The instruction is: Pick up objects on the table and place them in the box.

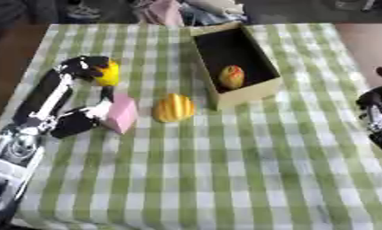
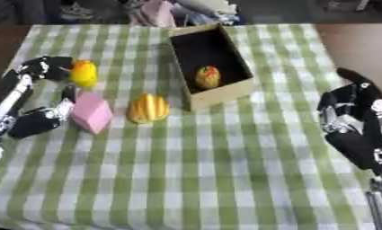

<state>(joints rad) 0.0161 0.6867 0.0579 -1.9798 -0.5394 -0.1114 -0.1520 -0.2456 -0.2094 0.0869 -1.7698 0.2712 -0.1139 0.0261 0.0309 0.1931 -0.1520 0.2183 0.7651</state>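
The robot's left hand (image 1: 87, 117) is held above the green-and-white checked desk (image 1: 225, 179), its fingers and thumb hovering near the left side of a pink, house-shaped block (image 1: 121, 113) but wide open, not closing round it. Behind that hand, near the arm's dark upper part, sits a small yellow rounded toy (image 1: 108, 74), and just right of the pink block rests a yellow ridged, shell-like object (image 1: 174, 108). The open tan cardboard box (image 1: 245, 92) stands up and to the right of all three, already holding a yellow-and-red fruit-shaped piece (image 1: 231, 76). The box lies beyond the ridged object from the left hand, so carrying the block there likely means lifting it over or past that piece. The right hand (image 2: 353, 117) waits at the right edge, fingers relaxed and empty, well apart from the objects.
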